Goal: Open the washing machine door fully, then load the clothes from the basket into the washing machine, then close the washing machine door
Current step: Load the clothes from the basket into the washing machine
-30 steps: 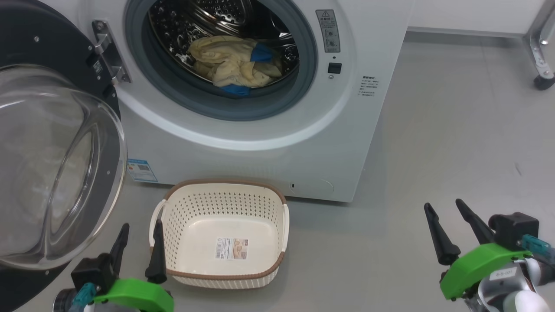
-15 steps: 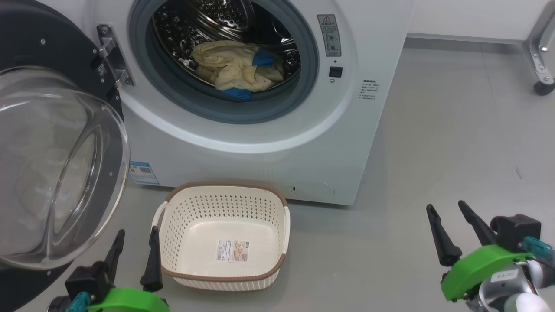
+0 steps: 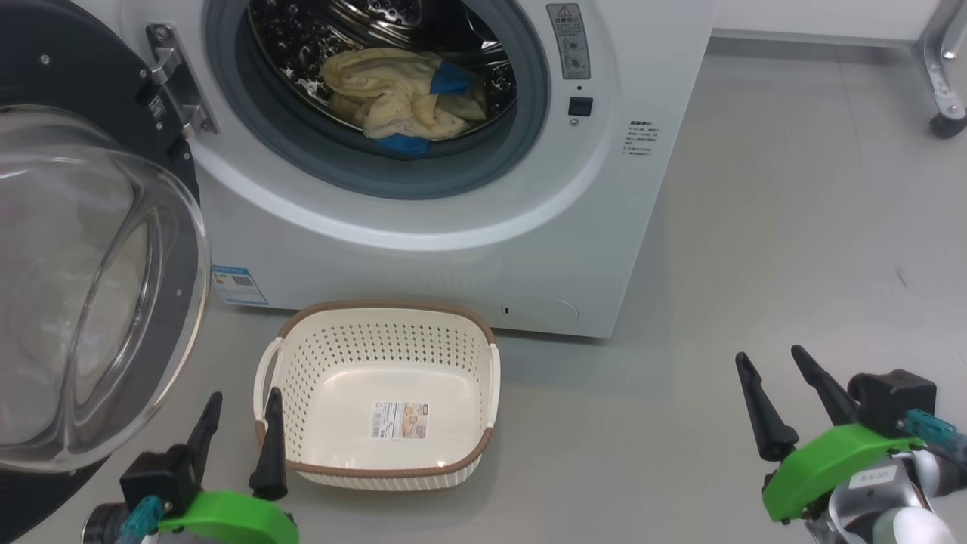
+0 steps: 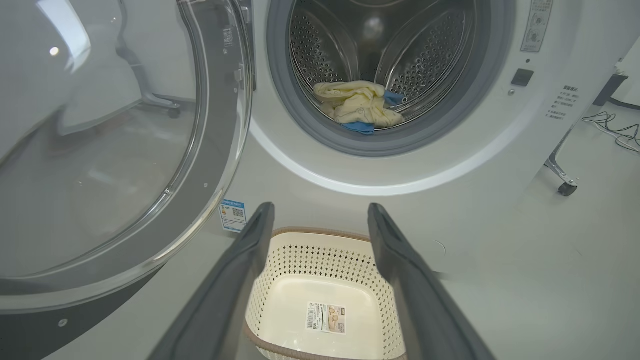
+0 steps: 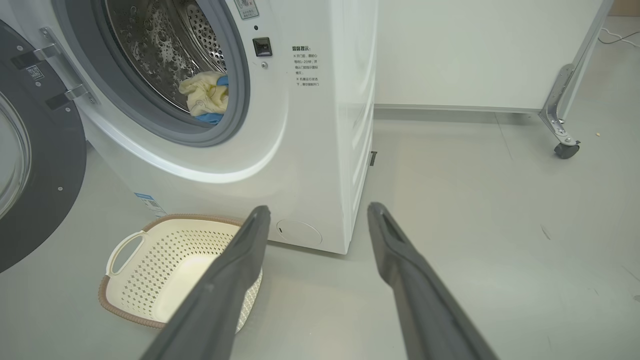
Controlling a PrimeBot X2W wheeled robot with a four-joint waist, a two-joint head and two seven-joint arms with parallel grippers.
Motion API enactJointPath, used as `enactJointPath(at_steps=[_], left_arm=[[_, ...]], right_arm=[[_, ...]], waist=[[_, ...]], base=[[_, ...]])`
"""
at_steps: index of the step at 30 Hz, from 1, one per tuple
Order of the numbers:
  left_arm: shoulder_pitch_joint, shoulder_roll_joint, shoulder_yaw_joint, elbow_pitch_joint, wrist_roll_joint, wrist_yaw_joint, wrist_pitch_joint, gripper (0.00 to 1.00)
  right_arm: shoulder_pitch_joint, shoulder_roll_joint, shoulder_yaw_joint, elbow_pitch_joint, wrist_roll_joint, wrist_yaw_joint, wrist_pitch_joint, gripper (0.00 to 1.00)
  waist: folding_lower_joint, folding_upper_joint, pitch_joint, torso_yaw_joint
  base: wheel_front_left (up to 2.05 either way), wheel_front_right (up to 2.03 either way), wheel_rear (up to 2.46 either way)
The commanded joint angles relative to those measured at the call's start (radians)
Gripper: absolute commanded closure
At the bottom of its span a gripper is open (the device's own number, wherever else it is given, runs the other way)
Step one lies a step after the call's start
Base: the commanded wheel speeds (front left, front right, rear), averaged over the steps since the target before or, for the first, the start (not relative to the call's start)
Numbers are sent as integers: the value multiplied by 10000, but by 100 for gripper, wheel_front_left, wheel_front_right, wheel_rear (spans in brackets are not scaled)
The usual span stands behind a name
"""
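The washing machine (image 3: 423, 279) stands with its door (image 3: 83, 287) swung wide open to the left. The pale-yellow and blue clothes (image 3: 400, 94) lie in a heap inside the steel drum, also seen as clothes (image 4: 357, 105) and clothes (image 5: 205, 95). The cream basket (image 3: 381, 308) sits on the floor before the machine, holding nothing but its label. My left gripper (image 3: 243, 397) is open just left of the basket, near its handle. Far to the right, over bare floor, my right gripper (image 3: 769, 355) is open too. Nothing sits between either pair of fingers.
A metal frame leg on a castor (image 3: 944, 121) stands at the far right by a white panel. Cables (image 4: 615, 130) lie on the floor near it. Grey floor (image 3: 755, 227) stretches right of the machine. The door's glass bowl bulges out close above my left arm.
The head view has shifted slightly, so the whole scene sits a little differently. Both grippers stay open and almost in place; clothes, basket and door have not moved.
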State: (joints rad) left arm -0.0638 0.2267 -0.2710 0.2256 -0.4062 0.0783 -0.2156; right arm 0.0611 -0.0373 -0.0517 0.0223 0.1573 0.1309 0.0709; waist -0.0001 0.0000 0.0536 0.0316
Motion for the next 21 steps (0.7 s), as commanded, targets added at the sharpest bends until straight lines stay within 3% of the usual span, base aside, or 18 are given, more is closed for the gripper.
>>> enactJointPath(at_steps=[1,8,21], left_arm=[[-720,277,300,-335,73,-75,31,0],[-2080,337,87,55,40,-277,913,0],[-6568,900,-68,1977,133,-1120,2561,0]], right_arm=[[-464,-129,275,-415,24,-2,-12,0],[-938,-129,524,-512,160,-2,-197,0],[-1899,-129,907,-19,794,-2,-1255,0]], waist=[[1,0,178,-105],[1,0,1264,-670],[1,0,3861,-2023]], base=[[0,0,0],[0,0,0],[0,0,0]])
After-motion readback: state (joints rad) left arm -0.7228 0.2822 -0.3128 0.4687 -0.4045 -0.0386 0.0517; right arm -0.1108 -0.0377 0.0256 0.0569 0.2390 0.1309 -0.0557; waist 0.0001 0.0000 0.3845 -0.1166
